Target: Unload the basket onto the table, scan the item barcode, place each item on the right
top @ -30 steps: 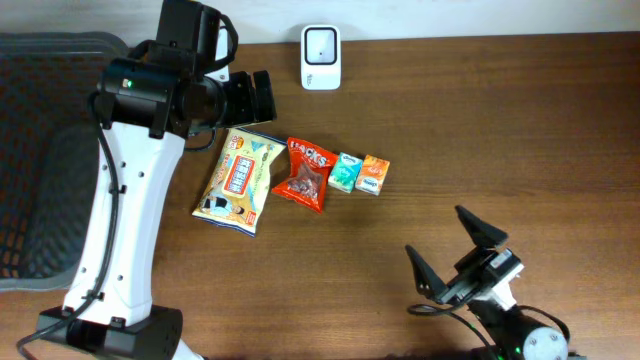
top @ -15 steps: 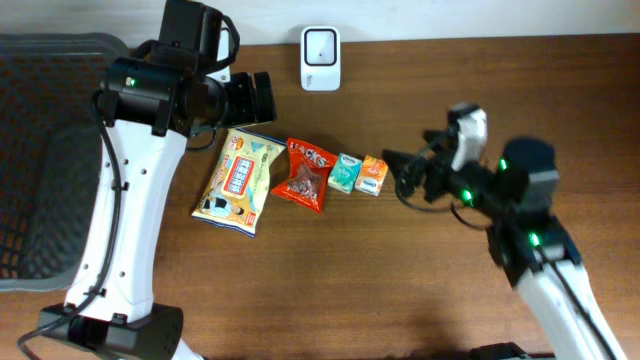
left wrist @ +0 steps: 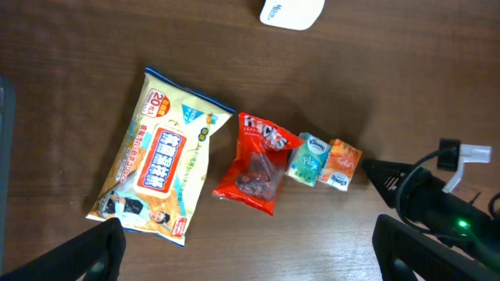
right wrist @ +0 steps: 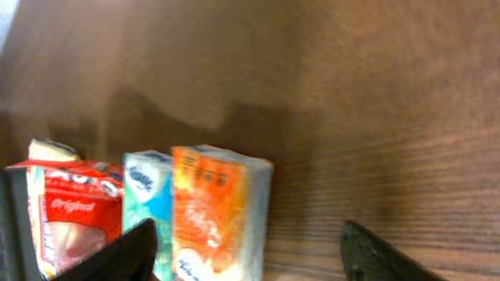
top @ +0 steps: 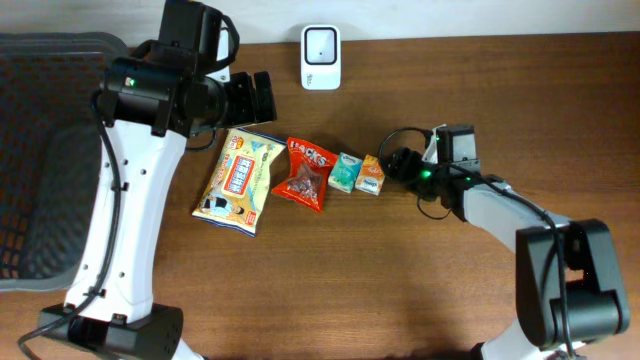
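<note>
The change is all on the right side. One second ago the right gripper [top: 392,163] was at the near edge of the table [top: 350,280], toward the right corner, with its fingers very wide. Now the arm is stretched low across the table and the gripper is just beside the orange packet [top: 372,174], the right end of the row of four things in the middle. Its fingers have come somewhat closer together but are not closed. In the right wrist view the orange packet stands between them, nearer to the left finger, and I see no contact yet. It holds nothing.

The wipes pack [top: 238,180], the red snack bag [top: 305,172] and the green packet [top: 346,172] lie as before. The left gripper [left wrist: 254,257] has not moved. It hangs over the wipes pack, fully open and empty.

I judge that the orange packet is the chosen thing and that the grasp is starting. The white scanner [top: 321,43] waits at the far edge, well apart from it. The green packet touches the orange one, so it may be pushed or caught.
</note>
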`<state>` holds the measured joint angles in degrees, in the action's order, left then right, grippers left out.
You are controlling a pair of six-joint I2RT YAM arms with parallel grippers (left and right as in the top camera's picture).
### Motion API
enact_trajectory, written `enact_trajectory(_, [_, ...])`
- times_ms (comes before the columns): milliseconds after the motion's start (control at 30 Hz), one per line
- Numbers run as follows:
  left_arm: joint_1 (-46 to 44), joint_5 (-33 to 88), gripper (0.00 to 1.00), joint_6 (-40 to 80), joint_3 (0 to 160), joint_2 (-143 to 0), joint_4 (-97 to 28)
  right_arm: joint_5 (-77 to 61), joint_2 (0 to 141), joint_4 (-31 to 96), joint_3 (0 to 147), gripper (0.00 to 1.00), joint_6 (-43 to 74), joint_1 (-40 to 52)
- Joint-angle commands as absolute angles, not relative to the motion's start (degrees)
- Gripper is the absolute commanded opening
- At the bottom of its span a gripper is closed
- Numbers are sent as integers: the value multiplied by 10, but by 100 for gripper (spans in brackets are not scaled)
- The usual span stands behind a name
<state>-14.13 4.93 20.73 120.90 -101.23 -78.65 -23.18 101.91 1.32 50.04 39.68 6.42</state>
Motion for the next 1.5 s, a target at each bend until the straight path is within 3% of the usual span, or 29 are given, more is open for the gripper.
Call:
enact_trajectory(0, [-141, 47, 99, 201, 1209, -1013, -785, -234, 1040, 15, 502, 65, 441, 73])
enact_trajectory(133, [-141, 47, 99, 201, 1209, -1013, -786, -201, 1062, 6, 502, 54, 488, 106])
enact_trajectory(400, [-141, 47, 99, 201, 1209, -1013, -785, -159, 1113, -2, 502, 56, 498, 124])
enact_trajectory(433, [-141, 47, 99, 201, 1209, -1013, -785, -167, 1121, -8, 502, 47, 498, 124])
enact_trajectory(533, [-141, 47, 99, 201, 1209, -1013, -785, -203, 1117, -22, 502, 4, 498, 122])
enact_trajectory(667, [-141, 47, 99, 201, 1209, -1013, -786, -322, 1063, -30, 508, 4, 443, 83])
enact_trajectory(833, [-141, 47, 99, 201, 1209, -1013, -786, -784, 1019, -175, 509, 4, 343, -20])
enact_trajectory(900, [-141, 47, 99, 200, 1209, -1013, -785, -890, 1019, -215, 509, 4, 346, -38])
enact_trajectory(1100, [-141, 47, 99, 200, 1209, -1013, -785, -889, 1019, -225, 508, 4, 411, 10])
enact_trajectory(1200, [-141, 47, 99, 201, 1209, -1013, -786, -873, 1019, -302, 509, 4, 458, 34])
enact_trajectory(1400, [-141, 47, 99, 201, 1209, -1013, -785, -629, 1019, -306, 557, 4, 524, 62])
enact_trajectory(1467, [-141, 47, 99, 200, 1209, -1013, -785, -463, 1019, -210, 639, 4, 449, 91])
